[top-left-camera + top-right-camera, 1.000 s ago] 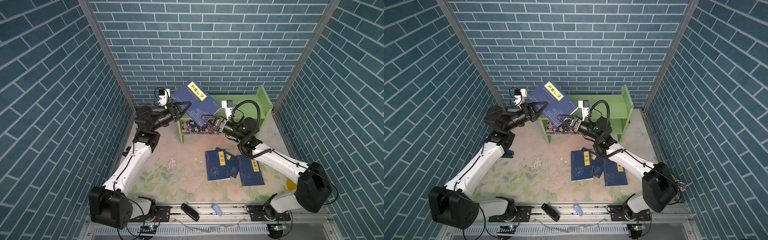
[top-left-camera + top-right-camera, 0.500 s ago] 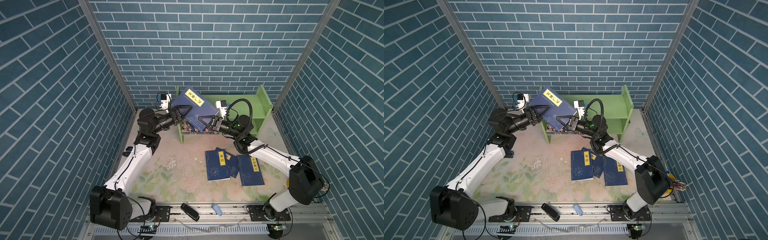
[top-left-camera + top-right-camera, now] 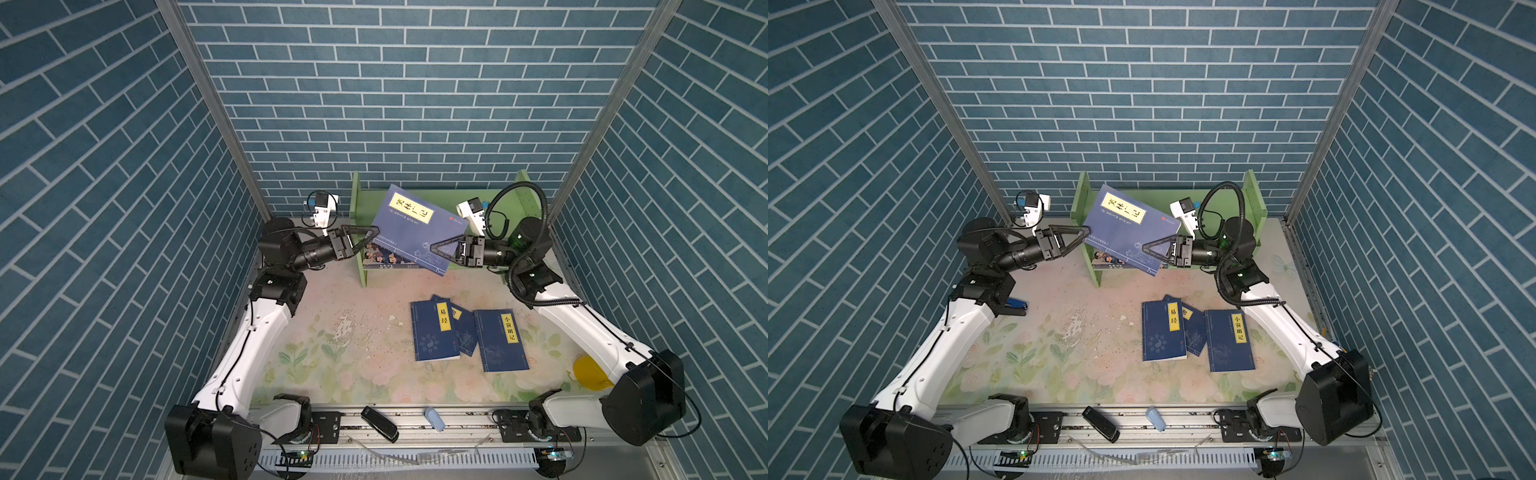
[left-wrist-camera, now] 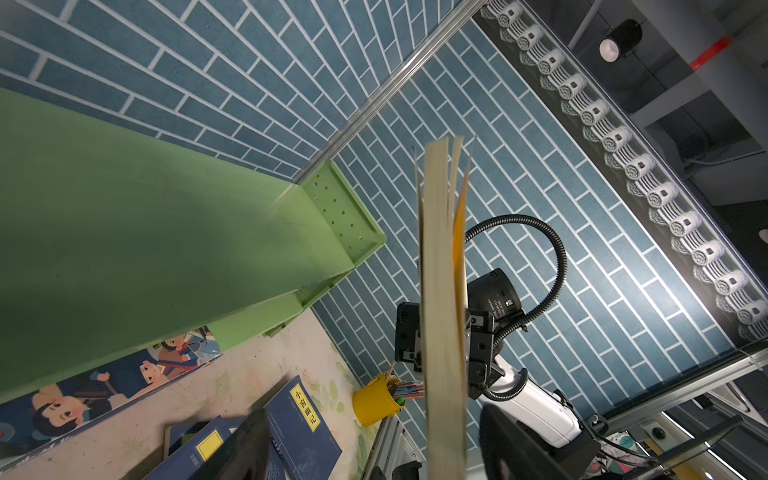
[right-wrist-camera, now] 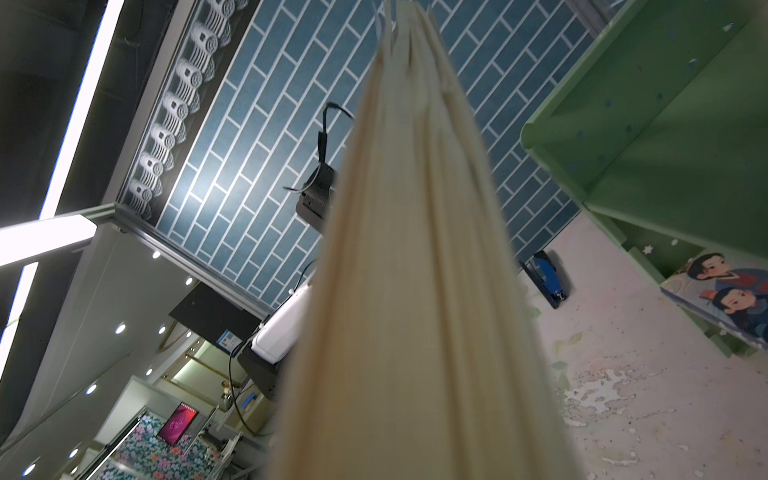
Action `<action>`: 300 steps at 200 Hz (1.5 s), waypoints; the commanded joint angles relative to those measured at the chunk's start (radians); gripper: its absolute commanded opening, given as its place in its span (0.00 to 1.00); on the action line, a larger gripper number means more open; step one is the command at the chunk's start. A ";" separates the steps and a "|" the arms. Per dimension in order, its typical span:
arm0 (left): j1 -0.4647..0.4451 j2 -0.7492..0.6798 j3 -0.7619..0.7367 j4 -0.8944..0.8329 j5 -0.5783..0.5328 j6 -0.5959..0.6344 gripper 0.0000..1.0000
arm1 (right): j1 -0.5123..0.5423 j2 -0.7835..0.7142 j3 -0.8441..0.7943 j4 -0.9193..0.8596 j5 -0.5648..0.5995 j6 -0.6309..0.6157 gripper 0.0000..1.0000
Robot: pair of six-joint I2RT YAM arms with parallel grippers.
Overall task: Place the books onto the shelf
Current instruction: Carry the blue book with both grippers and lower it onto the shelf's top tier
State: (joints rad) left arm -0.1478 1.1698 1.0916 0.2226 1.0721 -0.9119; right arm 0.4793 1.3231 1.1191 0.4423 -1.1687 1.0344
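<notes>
Both arms stretched level inward; right fingers (image 3: pixel 444 242) clamped the tilted thin navy yellow-labelled book (image 3: pixel 415 235), left fingers (image 3: pixel 360 228) spread apart

Quick surface rundown. The navy book (image 3: pixel 419 232) pinched in the jaws of the right gripper (image 3: pixel 434 248) has a matt cover with a flat yellow paper label. Its page edges are cream, uncoated paper and a bit ragged. That gripper and the left gripper (image 3: pixel 373 231) both look like matt black plastic. Behind the jaws, the shelf (image 3: pixel 359 208) is smooth pale green painted wood with low sheen. The cartoon book (image 5: pixel 723 297) on its lower tier has a slick printed cover. Below the jaws, the table mat (image 3: pixel 345 332) is a floral print, scuffed and flaking white in patches. The arm shells (image 3: pixel 253 332) are glossy white plastic. The walls (image 3: pixel 395 104) are a matt brick print, with brushed metal posts (image 3: pixel 216 104).
</notes>
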 commanded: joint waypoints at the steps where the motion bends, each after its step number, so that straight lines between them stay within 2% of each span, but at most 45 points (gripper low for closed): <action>1: 0.007 0.003 0.034 0.013 0.097 -0.006 0.79 | -0.001 -0.047 0.054 -0.196 -0.106 -0.184 0.00; 17: 0.003 0.002 0.038 0.009 0.131 -0.012 0.77 | -0.003 -0.058 0.072 -0.290 -0.123 -0.253 0.00; 31: -0.011 -0.001 0.031 0.040 0.172 -0.013 0.68 | -0.004 -0.052 0.096 -0.365 -0.128 -0.305 0.00; 48: -0.034 0.002 0.028 0.036 0.205 -0.007 0.56 | -0.004 -0.030 0.119 -0.385 -0.145 -0.313 0.00; 82: -0.079 0.015 0.030 0.027 0.229 0.019 0.42 | -0.004 0.021 0.166 -0.409 -0.159 -0.325 0.00; 104: -0.081 0.024 0.041 0.001 0.217 0.042 0.26 | -0.006 0.049 0.198 -0.484 -0.151 -0.381 0.00; 114: -0.082 0.028 0.043 0.006 0.209 0.041 0.15 | -0.005 0.056 0.203 -0.485 -0.146 -0.381 0.00; 121: -0.082 0.030 0.045 0.006 0.198 0.042 0.08 | -0.008 0.059 0.205 -0.485 -0.140 -0.382 0.06; 131: -0.082 0.031 0.048 0.014 0.180 0.041 0.00 | -0.011 0.059 0.206 -0.485 -0.121 -0.381 0.22; 140: -0.081 0.035 0.052 0.021 0.162 0.043 0.00 | -0.018 0.058 0.204 -0.490 -0.098 -0.381 0.36; 152: -0.077 0.043 0.064 0.018 0.138 0.048 0.00 | -0.037 0.044 0.192 -0.496 -0.049 -0.379 0.47; 164: -0.072 0.050 0.079 0.019 0.123 0.050 0.00 | -0.064 0.022 0.160 -0.468 -0.006 -0.354 0.53; 175: -0.066 0.057 0.089 0.031 0.112 0.043 0.00 | -0.085 0.000 0.109 -0.382 0.008 -0.282 0.56; 192: -0.065 0.069 0.093 0.068 0.111 0.020 0.00 | -0.099 -0.020 0.034 -0.177 0.014 -0.139 0.54; 237: -0.064 0.096 0.062 0.206 0.095 -0.083 0.00 | -0.100 -0.018 -0.055 0.131 0.043 0.069 0.49; 265: -0.062 0.100 0.063 0.182 0.065 -0.054 0.00 | -0.097 0.010 -0.083 0.315 0.056 0.203 0.40; 277: -0.062 0.104 0.065 0.173 0.057 -0.055 0.00 | -0.095 0.016 -0.088 0.355 0.061 0.232 0.34; 300: -0.062 0.108 0.064 0.159 0.047 -0.051 0.00 | -0.081 0.028 -0.082 0.354 0.067 0.233 0.29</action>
State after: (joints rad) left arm -0.2146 1.2781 1.1484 0.3382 1.1397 -0.9680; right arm 0.3817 1.3373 1.0382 0.6689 -1.1191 1.1839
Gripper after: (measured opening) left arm 0.125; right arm 0.310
